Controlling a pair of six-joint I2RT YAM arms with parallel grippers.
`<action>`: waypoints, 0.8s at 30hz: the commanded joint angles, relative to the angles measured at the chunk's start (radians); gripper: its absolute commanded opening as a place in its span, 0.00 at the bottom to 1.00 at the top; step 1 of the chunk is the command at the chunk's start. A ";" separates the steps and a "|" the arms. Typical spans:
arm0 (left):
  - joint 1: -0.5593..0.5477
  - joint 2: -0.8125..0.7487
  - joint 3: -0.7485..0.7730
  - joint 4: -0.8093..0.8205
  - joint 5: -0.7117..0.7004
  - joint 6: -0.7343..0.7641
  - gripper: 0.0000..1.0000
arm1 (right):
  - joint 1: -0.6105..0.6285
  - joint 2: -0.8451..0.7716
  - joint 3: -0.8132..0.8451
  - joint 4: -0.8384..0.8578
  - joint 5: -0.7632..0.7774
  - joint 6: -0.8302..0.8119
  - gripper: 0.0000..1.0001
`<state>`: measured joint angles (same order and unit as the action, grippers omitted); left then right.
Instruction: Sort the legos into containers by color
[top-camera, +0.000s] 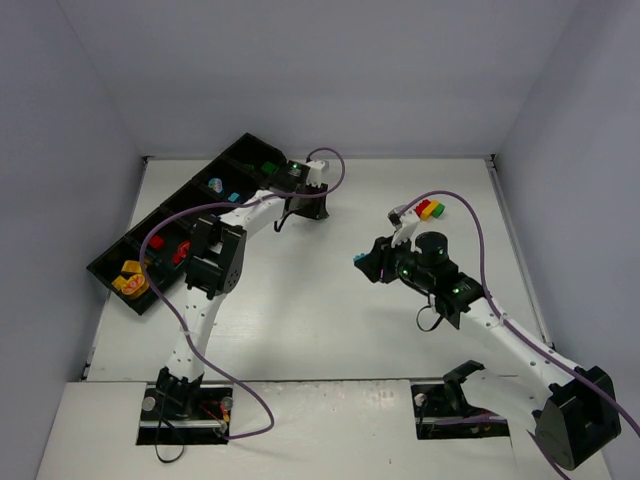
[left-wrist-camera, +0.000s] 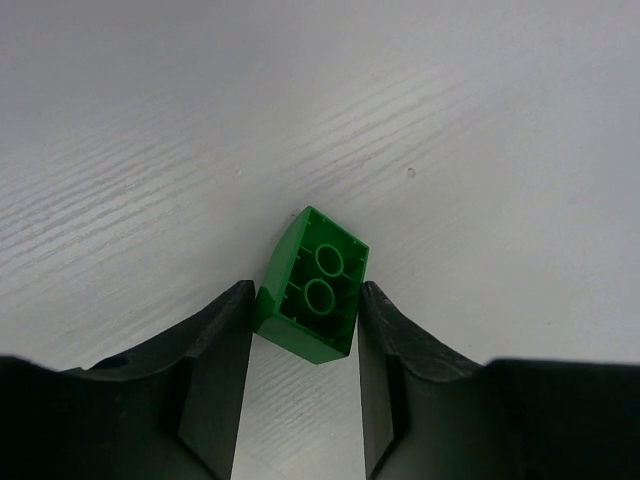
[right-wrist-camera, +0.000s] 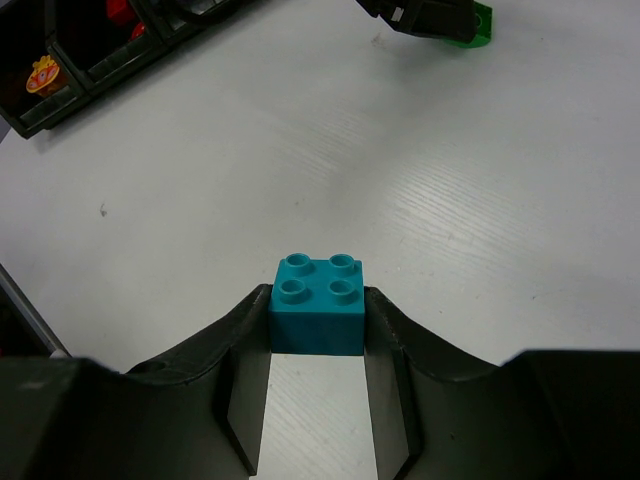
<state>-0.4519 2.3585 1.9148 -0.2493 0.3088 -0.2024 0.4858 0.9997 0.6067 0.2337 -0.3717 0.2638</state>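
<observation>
Gripping green lego (left-wrist-camera: 312, 285) — left end effector (left-wrist-camera: 305, 305), teal lego (right-wrist-camera: 318, 312) — right end effector (right-wrist-camera: 318, 318)

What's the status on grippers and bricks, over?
Left gripper shut on green brick, underside up. Right gripper shut on teal brick, studs up. Red-yellow-green stack unsorted on table. Nothing in the way near either brick.

- Open table (top-camera: 300, 330) between your arms gives free passage.
- The black tray (top-camera: 168, 205) blocks the far-left edge, your left arm (top-camera: 215, 255) alongside it.
- A red-yellow-green brick stack (top-camera: 430, 210) stands just beyond your right gripper (top-camera: 362, 262).
</observation>
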 joint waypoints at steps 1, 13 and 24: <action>-0.007 -0.065 -0.036 0.024 -0.016 -0.008 0.22 | 0.007 -0.026 -0.002 0.056 -0.012 0.008 0.09; 0.077 -0.171 -0.002 0.056 -0.172 -0.011 0.18 | 0.007 -0.033 -0.001 0.056 -0.010 0.005 0.09; 0.156 -0.116 0.145 0.196 -0.569 0.142 0.18 | 0.007 -0.039 -0.010 0.050 -0.015 0.040 0.09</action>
<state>-0.2985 2.2978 1.9606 -0.1734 -0.1123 -0.1390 0.4858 0.9855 0.5976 0.2268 -0.3721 0.2802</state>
